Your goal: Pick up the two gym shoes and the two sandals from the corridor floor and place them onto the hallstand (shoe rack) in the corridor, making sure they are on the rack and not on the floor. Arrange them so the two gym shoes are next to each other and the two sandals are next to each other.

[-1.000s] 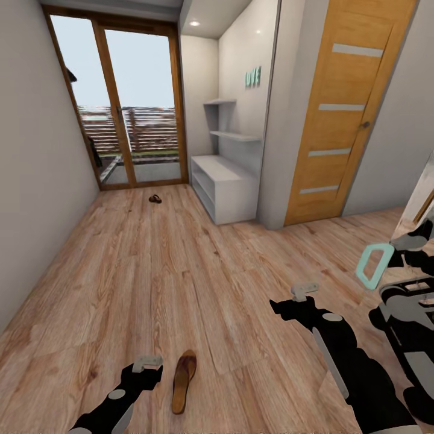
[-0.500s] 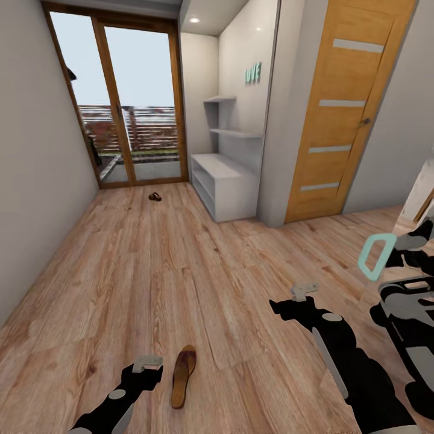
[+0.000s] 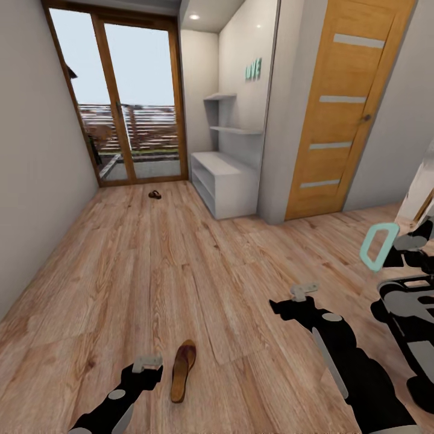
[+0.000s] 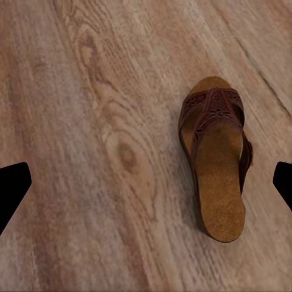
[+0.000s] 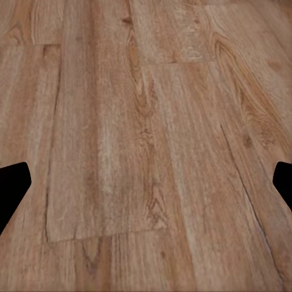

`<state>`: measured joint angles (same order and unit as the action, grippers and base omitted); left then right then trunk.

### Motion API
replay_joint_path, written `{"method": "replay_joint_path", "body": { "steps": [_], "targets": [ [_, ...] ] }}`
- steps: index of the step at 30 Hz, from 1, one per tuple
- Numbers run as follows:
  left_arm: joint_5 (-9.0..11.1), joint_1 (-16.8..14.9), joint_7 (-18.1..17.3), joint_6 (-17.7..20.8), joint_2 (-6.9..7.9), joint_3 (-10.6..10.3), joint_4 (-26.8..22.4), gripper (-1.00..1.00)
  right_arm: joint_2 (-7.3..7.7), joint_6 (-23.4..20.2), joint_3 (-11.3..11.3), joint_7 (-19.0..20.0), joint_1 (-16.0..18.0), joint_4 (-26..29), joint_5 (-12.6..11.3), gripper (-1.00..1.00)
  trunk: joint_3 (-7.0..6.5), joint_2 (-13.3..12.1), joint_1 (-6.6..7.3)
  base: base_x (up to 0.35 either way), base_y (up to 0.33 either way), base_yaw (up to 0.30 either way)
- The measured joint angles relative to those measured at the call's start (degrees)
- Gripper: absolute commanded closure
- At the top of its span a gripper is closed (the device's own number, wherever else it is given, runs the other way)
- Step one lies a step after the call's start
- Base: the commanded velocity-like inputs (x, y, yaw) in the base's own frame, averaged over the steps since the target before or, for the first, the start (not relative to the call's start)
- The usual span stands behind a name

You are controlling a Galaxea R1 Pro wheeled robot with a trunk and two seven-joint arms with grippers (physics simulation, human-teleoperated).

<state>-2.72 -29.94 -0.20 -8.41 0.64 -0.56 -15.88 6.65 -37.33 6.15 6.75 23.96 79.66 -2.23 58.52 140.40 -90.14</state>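
One brown sandal (image 3: 182, 371) lies on the corridor floor (image 3: 150, 271) near the bottom of the head view, just right of my left gripper (image 3: 147, 363). The left wrist view looks down on this sandal (image 4: 216, 158), off to one side of the open gripper's line and not between the fingers. A second sandal (image 3: 155, 194) lies far off near the glass door. The pale hallstand (image 3: 224, 184) stands against the right wall, its shelves bare. My right gripper (image 3: 304, 292) hangs open over bare planks (image 5: 146, 146). The gym shoes are out of view.
A glass sliding door (image 3: 117, 99) closes the corridor's far end. An orange wooden door (image 3: 343, 108) stands right of the hallstand. Grey walls run along the left. A black and grey object with a teal handle shows at the right edge.
The whole picture has shifted slightly as the camera tilted down; the near sandal now sits a little higher in the head view. Both arms hold the same pose.
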Motion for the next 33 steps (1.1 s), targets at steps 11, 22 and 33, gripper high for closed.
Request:
{"method": "replay_joint_path", "body": {
  "steps": [11,22,33],
  "targets": [
    [-0.02,0.00,0.03,0.00,0.04,-0.09,0.01,-1.00,-0.14,-0.22,1.07,-0.05,3.23,0.96,0.32,-1.00,2.14,2.87,-1.65,0.000,0.000,0.000],
    [0.01,0.00,0.04,0.09,-0.04,-0.03,0.01,-1.00,-0.22,-5.42,1.34,0.01,9.29,1.42,-0.03,-1.00,4.58,3.02,-1.93,0.000,0.000,0.000],
    [0.03,0.00,0.04,0.21,-0.04,-0.02,-0.05,-1.00,-0.33,-6.09,1.51,3.74,9.63,1.53,-0.10,-1.00,7.02,3.17,-2.22,0.000,0.000,0.000]
  ]
}}
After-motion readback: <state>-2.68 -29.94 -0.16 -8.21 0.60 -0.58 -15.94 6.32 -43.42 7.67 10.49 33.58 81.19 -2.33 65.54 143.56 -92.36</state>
